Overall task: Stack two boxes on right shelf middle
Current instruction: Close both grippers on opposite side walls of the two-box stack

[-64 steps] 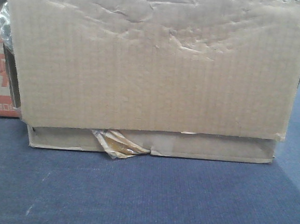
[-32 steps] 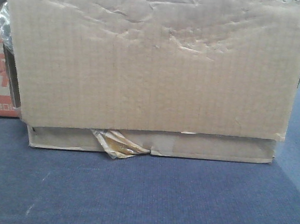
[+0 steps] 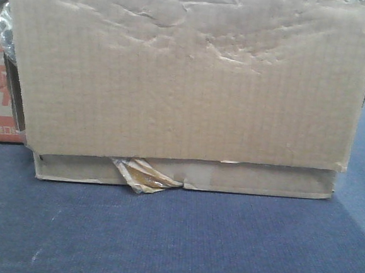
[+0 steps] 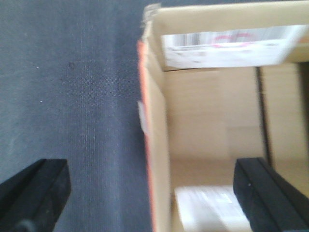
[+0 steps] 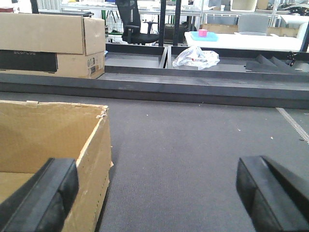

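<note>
Left pincer (image 4: 149,166) and right pincer (image 5: 157,169) hover spread wide, holding nothing, at the side walls of an open box.

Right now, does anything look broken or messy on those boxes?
Yes. The big box has a dented, creased front near its top. On the flat box below it, a strip of shiny brown tape has peeled loose and curls out at the bottom edge.
</note>
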